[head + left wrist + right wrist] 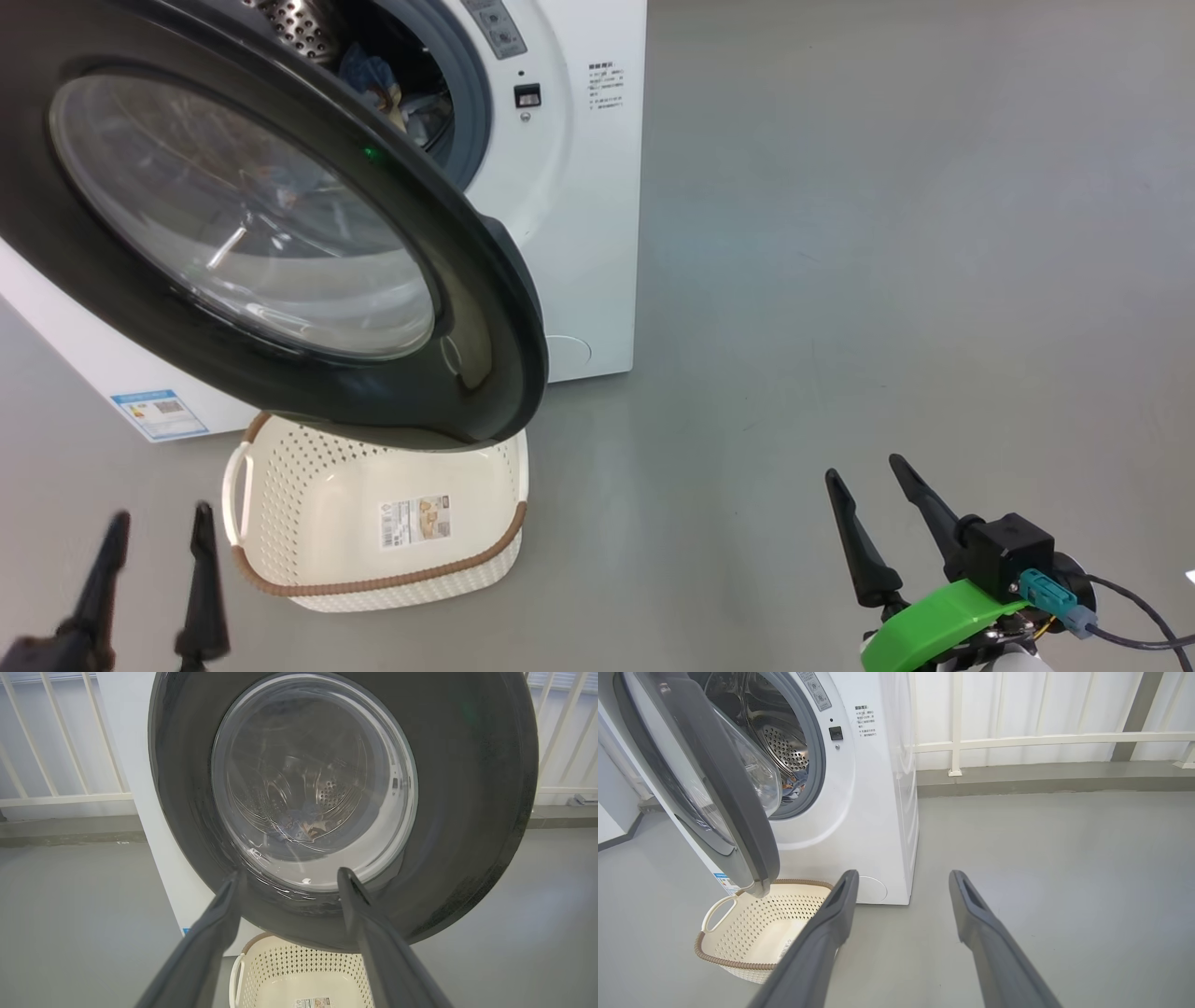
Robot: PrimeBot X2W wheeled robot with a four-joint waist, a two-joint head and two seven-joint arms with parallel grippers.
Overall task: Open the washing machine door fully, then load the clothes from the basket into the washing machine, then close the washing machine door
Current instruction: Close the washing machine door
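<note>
Well, I see the washer (pixel 597 187), a big white box with a grey rubber gasket and a perforated steel drum, standing on a smooth grey floor (pixel 887 233). Its door (pixel 467 280), round with a wide glossy black rim and a bulging clear glass bowl, stands ajar. It hangs over the far part of the basket (pixel 280 485) and sits between my left claw (pixel 161 513) and the drum. The basket is cream perforated plastic with a brown woven-look rim, on the floor just beside the washer, with a label (pixel 417 521) on its bottom. The clothes (pixel 369 75), light blue fabric, lie inside the drum. My left claw and right claw (pixel 864 468) are both spread, pinching nothing.
</note>
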